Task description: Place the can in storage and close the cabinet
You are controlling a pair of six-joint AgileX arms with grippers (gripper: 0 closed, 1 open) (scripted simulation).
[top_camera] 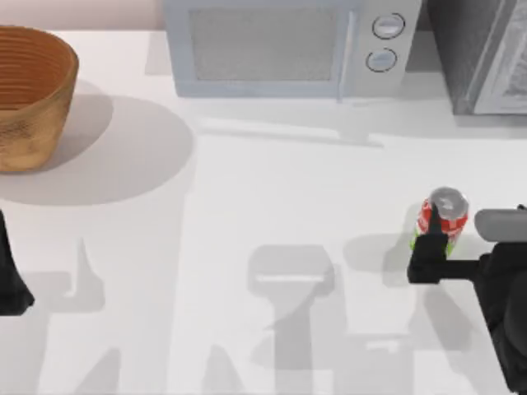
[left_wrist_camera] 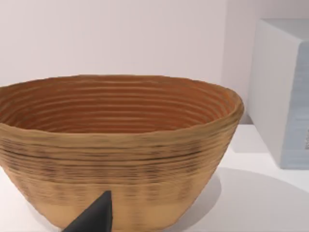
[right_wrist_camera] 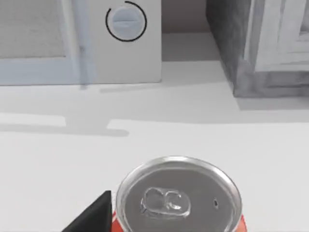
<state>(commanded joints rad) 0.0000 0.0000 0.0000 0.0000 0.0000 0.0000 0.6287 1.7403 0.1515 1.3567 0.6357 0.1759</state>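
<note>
Right gripper (top_camera: 440, 239): black two-finger unit at the right side of the white table (top_camera: 247, 214). One dark finger (top_camera: 430, 245) lies against the near-left side of the can; the other finger is not clearly seen, so whether the jaws are clamped on the can cannot be told.

Small red drink can with white markings, yellow-green base band and silver pull-tab top (top_camera: 445, 216): upright on the table, directly at the right gripper's fingertips. In the right wrist view the silver lid (right_wrist_camera: 177, 195) sits just beside the dark finger (right_wrist_camera: 94, 217).

Pale grey microwave with two round dials (top_camera: 288, 45): well beyond the right gripper, at the table's far edge.

Grey cabinet (top_camera: 482, 53): beyond the right gripper, just beside the microwave.

Left gripper (top_camera: 12, 284): parked at the table's left edge; finger spacing cannot be told. One dark fingertip (left_wrist_camera: 94, 217) shows.

Round woven tan-brown basket (top_camera: 29, 95): ahead of the left gripper, near it.
</note>
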